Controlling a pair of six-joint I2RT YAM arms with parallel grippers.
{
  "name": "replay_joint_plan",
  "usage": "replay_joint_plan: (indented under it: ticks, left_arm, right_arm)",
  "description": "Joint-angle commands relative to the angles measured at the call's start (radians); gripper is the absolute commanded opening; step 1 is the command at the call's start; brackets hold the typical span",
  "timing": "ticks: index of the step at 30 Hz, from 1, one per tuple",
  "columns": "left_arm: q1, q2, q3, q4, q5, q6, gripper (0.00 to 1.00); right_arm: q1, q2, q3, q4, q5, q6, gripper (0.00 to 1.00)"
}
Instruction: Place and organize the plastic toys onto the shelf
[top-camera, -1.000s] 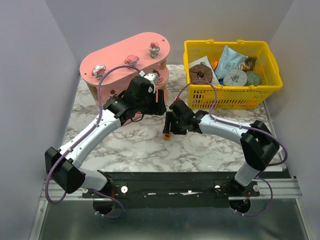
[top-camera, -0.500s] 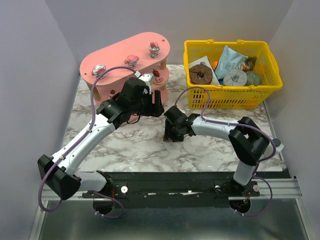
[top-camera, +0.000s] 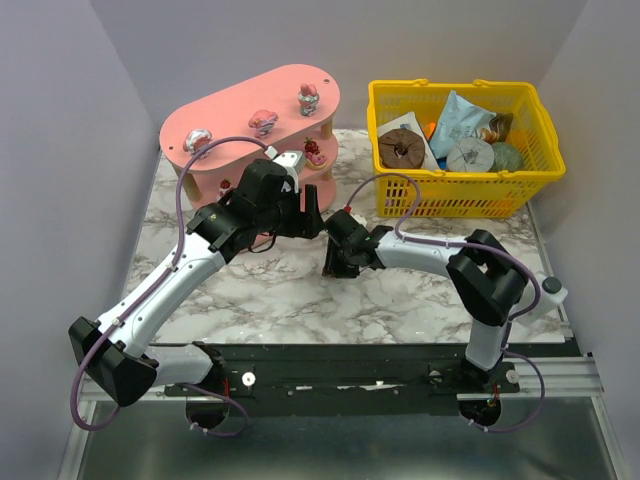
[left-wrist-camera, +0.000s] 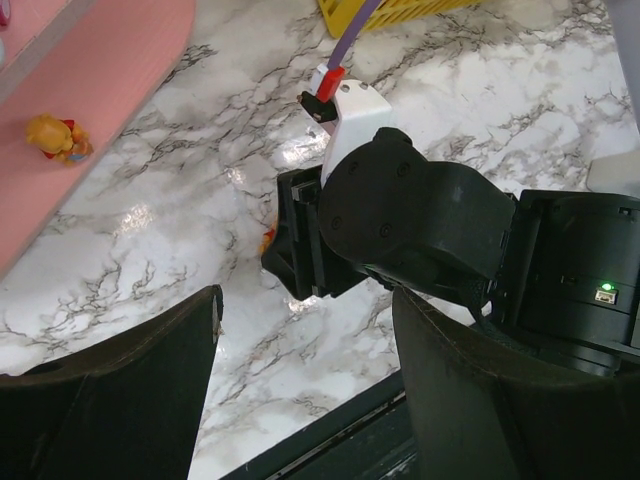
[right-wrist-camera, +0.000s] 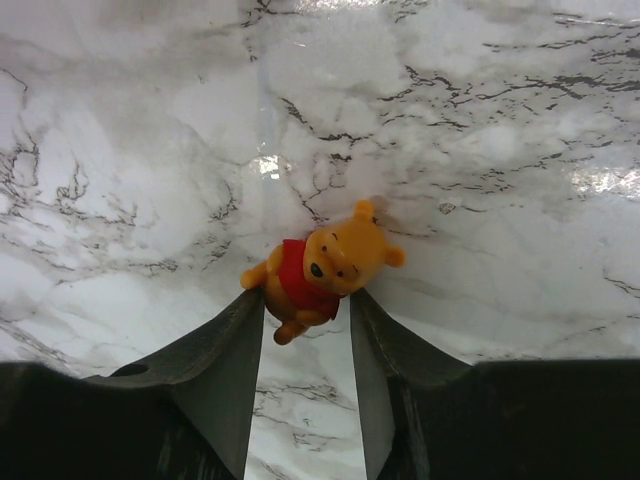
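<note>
Six toys (top-camera: 264, 120) that I can count sit on the shelf (top-camera: 235, 110): three spaced along its top board (top-camera: 285, 88), a pink one (top-camera: 316, 152) on the tier under that at the shelf's right end, another further left under the top board, and a small orange one (left-wrist-camera: 60, 137) on the bottom board (left-wrist-camera: 120, 60). A seventh, a yellow bear (right-wrist-camera: 330, 262) in a red shirt, is over the worktop (top-camera: 260, 290) just in front of the shelf's right end. My right pincer (right-wrist-camera: 305, 300) is narrow, its two tips still closing on the bear's lower half; I cannot tell whether the bear is clear of the marble. My left pincer (left-wrist-camera: 305, 320) is wide and holds nothing, hovering between the shelf and the right arm's wrist (left-wrist-camera: 400, 220), very near that wrist. I judge the job well along, with this bear left to carry over and no other loose toys in view, though the arms hide part of the worktop. Room is my worry: both arms crowd the same patch in front of the shelf, so I'd want the left one out of the way before the right one lifts. The top board has bare gaps between its toys and looks the easiest approach, while the lower tiers mean reaching in under a board's edge. A yellow basket (top-camera: 460, 190) to the right of the shelf bounds any swing that way.
</note>
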Motion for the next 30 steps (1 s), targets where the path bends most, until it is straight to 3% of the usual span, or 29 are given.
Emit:
replay_joint_plan:
  ticks: [1, 7, 15, 18, 22, 30]
  left_arm:
    - [-0.001, -0.025, -0.013, -0.015, 0.005, 0.022, 0.77]
    - [-0.001, -0.022, -0.008, -0.015, 0.012, 0.021, 0.77]
    - [0.001, -0.009, 0.009, -0.023, 0.009, 0.030, 0.78]
    - [0.011, -0.005, 0.024, -0.032, 0.014, 0.036, 0.78]
    - [0.030, 0.006, 0.030, -0.018, 0.109, 0.033, 0.79]
    - [0.037, 0.072, 0.111, -0.038, 0.542, 0.122, 0.80]
  right_arm:
    - [-0.001, 0.039, 0.005, 0.006, 0.064, 0.023, 0.41]
    - [-0.001, 0.016, -0.036, 0.020, 0.104, -0.030, 0.20]
    - [-0.005, -0.123, -0.159, 0.116, 0.118, -0.311, 0.07]
    - [-0.010, -0.250, -0.255, 0.210, 0.020, -0.450, 0.05]
    - [-0.010, -0.431, -0.338, 0.259, -0.247, -0.586, 0.05]
    - [-0.010, -0.748, -0.296, 0.126, -0.523, -0.753, 0.05]
